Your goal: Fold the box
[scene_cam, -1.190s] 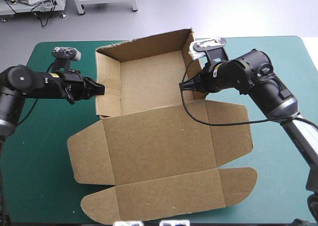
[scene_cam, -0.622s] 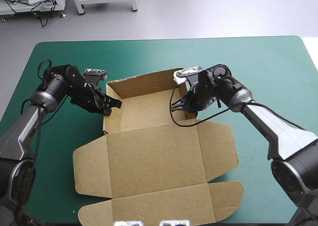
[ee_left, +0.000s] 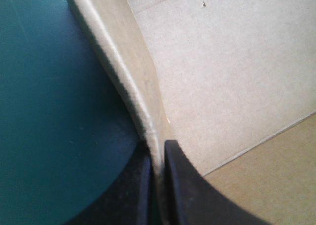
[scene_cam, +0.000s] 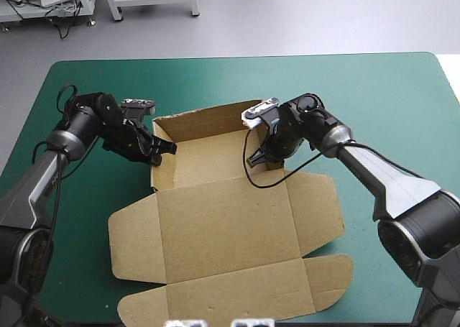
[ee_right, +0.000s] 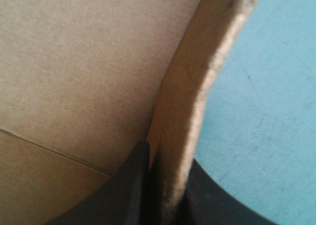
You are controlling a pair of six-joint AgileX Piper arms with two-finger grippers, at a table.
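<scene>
status: partway thru, by est. only. box [scene_cam: 226, 226] at mid-table, open, tray end toward far edge, lid end toward near edge.

done:
- back wall [scene_cam: 201, 122] raised.
- left wall [ee_left: 133, 86] and right wall [ee_right: 197, 86] raised, approx. upright.
- tray floor [scene_cam: 212, 158] exposed between the walls.

tool state:
- left gripper [scene_cam: 164, 149]: all but closed, pinching top edge of left wall; one black finger inside tray, one outside.
- right gripper [scene_cam: 257, 158]: slightly open and opening, loosening on right wall, board between fingers.

remaining (judgement):
- top edges of both side walls read as rounded folds in wrist views. lock tabs not visible, so cannot confirm walls tucked and seated.
- lid panel [scene_cam: 223, 212] flat on table, not creased up.
- side flaps of lid [scene_cam: 133, 233] and front flap [scene_cam: 237, 291] flat, unfolded.
- likely req. further pressing or tucking of side walls before release; walls may spring outward if let go early.

surface and room:
- teal-green cover [scene_cam: 388, 90] flat and smooth; board may slide under side load.
- bare cover to both sides of box and beyond back wall, enough for arm travel.
- front flap near table's near edge, little margin there.
</scene>
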